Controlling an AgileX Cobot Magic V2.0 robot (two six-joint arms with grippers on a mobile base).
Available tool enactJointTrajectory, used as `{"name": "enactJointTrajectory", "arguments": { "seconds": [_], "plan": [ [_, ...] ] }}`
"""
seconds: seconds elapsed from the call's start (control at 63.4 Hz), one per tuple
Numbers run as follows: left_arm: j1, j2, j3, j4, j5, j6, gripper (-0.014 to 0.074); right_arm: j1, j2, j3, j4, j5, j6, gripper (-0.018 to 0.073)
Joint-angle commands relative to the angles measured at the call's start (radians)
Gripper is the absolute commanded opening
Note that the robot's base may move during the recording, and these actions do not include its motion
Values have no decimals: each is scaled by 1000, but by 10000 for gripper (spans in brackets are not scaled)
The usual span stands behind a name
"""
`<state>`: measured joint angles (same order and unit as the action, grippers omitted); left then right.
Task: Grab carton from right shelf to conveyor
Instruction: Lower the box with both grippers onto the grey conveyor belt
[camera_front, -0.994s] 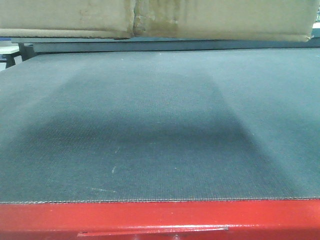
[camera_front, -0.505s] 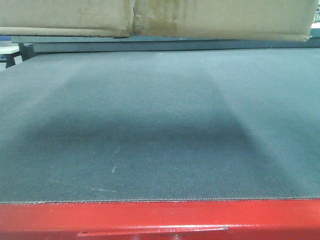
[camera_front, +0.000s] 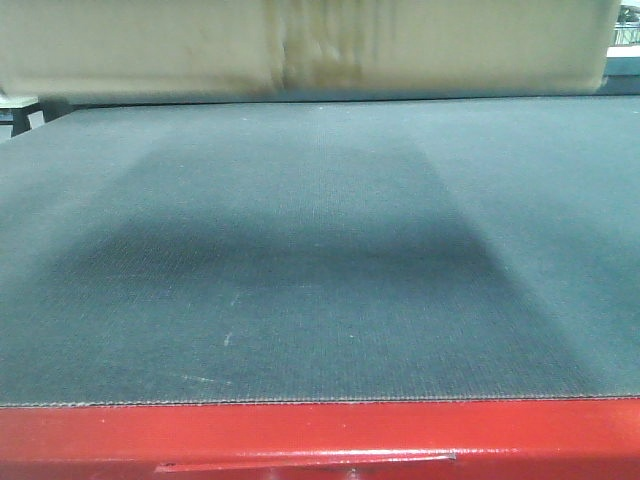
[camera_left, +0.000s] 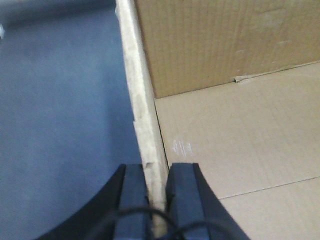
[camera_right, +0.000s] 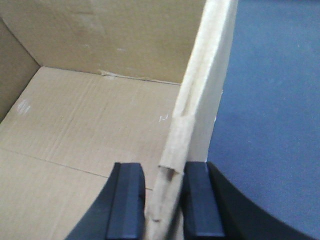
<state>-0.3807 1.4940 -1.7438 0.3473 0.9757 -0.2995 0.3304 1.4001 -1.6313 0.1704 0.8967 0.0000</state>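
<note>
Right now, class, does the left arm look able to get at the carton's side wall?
Yes, it seems so: the left end effector straddles the top edge of the carton wall and appears clamped on it. Nothing else sits in the way.

We count one carton (camera_front: 300, 45) and one conveyor (camera_front: 320, 250), stretching in front of the carton. Tools: two, the left tool (camera_left: 157, 175) and the right tool (camera_right: 162, 172), each pinching a carton wall.

Matt corrugated cardboard carton (camera_front: 300, 45), textured fabric conveyor (camera_front: 320, 270)
</note>
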Motion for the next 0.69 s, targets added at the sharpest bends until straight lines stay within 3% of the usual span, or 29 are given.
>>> {"name": "enactJointTrajectory", "arguments": {
  "seconds": [0.0,0.41,0.473,0.521,0.631,0.678],
  "plan": [
    [43,50,-5,-29,-56,10,-17,-15,51,-15,-2,-85,-18,-70],
    [69,280,-5,-29,-153,10,-16,-42,314,-15,-18,-187,-18,-61],
    [69,296,-5,-27,-153,10,8,-42,326,-15,-18,-191,-18,23],
    [69,300,-5,-27,-155,10,68,-42,326,-15,-18,-193,-18,138],
    [69,303,-5,-27,-159,10,302,-42,324,-15,-18,-204,-18,457],
    [69,298,-5,-27,-161,10,448,-42,316,-15,-18,-204,-18,582]
  ]
}}
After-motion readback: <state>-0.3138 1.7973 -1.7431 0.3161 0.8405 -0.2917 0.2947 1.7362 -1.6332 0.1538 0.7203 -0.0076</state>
